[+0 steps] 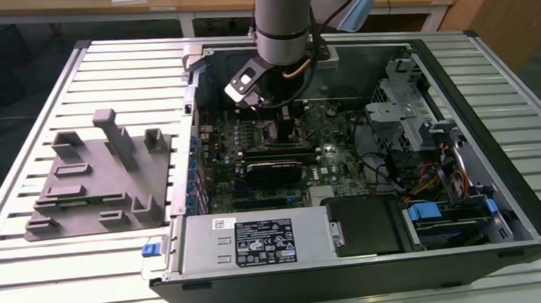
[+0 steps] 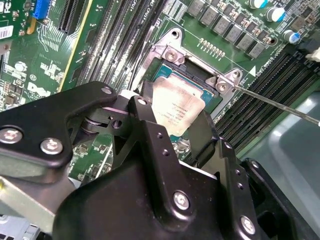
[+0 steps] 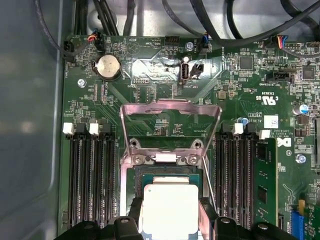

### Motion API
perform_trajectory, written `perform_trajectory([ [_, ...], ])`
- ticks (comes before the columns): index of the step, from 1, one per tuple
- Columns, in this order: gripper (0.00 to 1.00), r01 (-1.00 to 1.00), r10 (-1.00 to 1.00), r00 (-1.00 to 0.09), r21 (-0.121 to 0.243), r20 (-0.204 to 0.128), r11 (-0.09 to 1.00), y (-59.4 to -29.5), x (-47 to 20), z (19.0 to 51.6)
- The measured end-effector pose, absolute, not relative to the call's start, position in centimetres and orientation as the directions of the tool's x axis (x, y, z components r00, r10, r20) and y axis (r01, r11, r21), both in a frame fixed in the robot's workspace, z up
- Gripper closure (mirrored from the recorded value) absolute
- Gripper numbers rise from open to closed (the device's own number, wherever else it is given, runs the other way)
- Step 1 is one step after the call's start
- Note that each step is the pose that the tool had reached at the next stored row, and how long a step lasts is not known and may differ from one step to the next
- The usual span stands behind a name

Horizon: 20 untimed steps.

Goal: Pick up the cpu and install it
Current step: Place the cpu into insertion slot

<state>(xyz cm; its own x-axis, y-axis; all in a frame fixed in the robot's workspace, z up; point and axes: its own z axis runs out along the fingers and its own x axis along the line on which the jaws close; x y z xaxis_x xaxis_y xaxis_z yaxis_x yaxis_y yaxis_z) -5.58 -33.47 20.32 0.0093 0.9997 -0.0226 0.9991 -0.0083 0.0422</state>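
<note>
The cpu (image 3: 170, 205), a small square chip with a pale silver top, sits between my gripper's (image 3: 170, 222) black fingers (image 3: 134, 220), directly over the motherboard socket (image 3: 131, 172). In the second wrist view the cpu (image 2: 177, 110) lies slightly tilted over the socket (image 2: 172, 50), with the gripper (image 2: 172, 122) closed on its two opposite edges. The socket's metal load plate (image 3: 170, 107) stands flipped open beyond it. In the exterior view the arm reaches down into the open computer case, with the gripper (image 1: 273, 114) low over the motherboard (image 1: 330, 156).
Memory slots (image 3: 90, 175) flank the socket on both sides, and a thin lever rod (image 2: 280, 102) sticks out beside it. Black cables (image 3: 215, 25) run along the case wall. A grey fixture block (image 1: 94, 180) lies on the slatted table at the exterior view's left. The power supply (image 1: 256, 238) fills the left part of the case's near side.
</note>
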Motion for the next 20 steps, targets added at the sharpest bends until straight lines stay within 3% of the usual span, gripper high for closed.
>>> perform_trajectory([
  [20, 0.47, 0.999, 1.0, 0.0, 0.042, -0.023, 0.001, -33.19, -5.37, 19.45],
])
